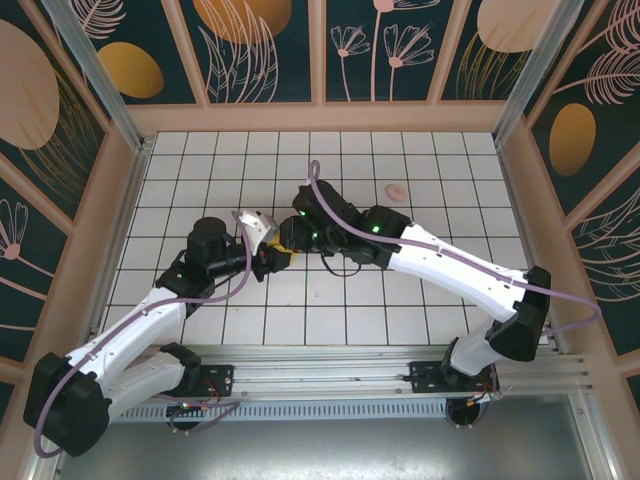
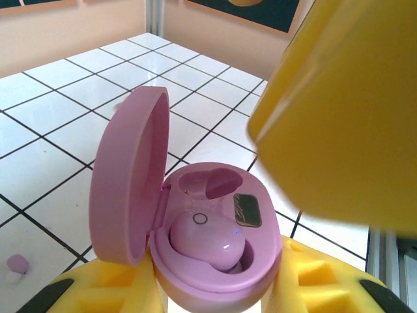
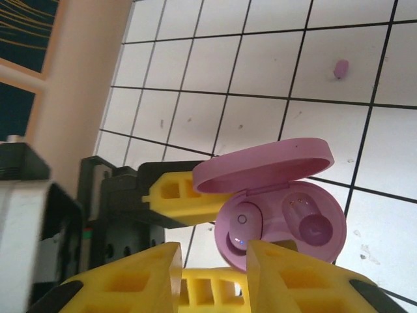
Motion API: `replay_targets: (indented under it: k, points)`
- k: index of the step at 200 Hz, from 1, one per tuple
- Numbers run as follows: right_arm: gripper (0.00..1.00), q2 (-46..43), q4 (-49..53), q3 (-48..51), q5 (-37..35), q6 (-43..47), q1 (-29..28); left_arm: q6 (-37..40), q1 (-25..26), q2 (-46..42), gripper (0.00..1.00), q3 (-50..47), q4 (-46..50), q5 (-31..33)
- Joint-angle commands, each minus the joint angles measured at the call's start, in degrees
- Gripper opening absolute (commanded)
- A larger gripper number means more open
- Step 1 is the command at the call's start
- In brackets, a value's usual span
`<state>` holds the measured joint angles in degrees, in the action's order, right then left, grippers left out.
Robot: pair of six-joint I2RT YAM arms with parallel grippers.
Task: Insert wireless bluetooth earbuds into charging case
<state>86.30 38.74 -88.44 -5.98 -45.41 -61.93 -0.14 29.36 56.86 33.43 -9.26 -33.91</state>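
Pink case (image 2: pixel 124 189), yellow left tool (image 2: pixel 218 293), white tiles (image 2: pixel 58 85)

Left arm (image 1: pixel 150 320): base at 7 o'clock in the top view. Upper link runs toward 8 o'clock, elbow sharply bent, forearm and wrist run toward 3 o'clock.

Left end effector (image 2: pixel 215 290): its yellow fingers (image 2: pixel 98 290) are closed against both sides of the charging case (image 2: pixel 218 244).

Right arm (image 1: pixel 450 265): base at 5 o'clock, forearm stretched long toward 10 o'clock, elbow sharply bent.

Right end effector (image 3: pixel 215 261): fingers parted, tips just beside the left end effector. In the left wrist view, one finger sits large and blurred at 2 o'clock.
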Motion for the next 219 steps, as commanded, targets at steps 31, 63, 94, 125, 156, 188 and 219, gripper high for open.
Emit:
replay_targets:
  k: [31,63,94,125,156,188,219]
  points:
    - [0.31,-7.18,-5.62,2.60,0.11,-1.68,0.02,-2.23,0.34,-3.47,0.00,-0.36,-2.31,1.97]
    - [0.31,-10.96,-4.60,5.16,0.70,0.69,4.77,-4.67,0.27,-5.09,0.00,-1.07,-1.43,2.92]
    - [0.31,-15.33,-3.90,9.41,4.60,2.14,13.50,-6.14,0.27,-6.85,0.00,-1.34,1.32,3.48]
    - [0.31,-14.98,-5.73,14.09,7.75,4.32,20.47,-6.80,0.34,-10.15,0.00,-2.31,4.33,5.58]
    - [0.30,-7.83,-8.59,15.93,9.99,6.90,22.31,-6.60,0.34,-12.79,0.00,-1.82,8.14,7.18]
    - [0.29,2.94,-12.73,13.86,14.02,8.90,22.38,-5.62,0.33,-14.58,0.00,-0.66,11.90,8.28]
    - [0.28,13.01,-15.18,9.04,18.52,8.38,22.40,-5.54,0.33,-16.42,0.00,-0.23,13.68,9.05]
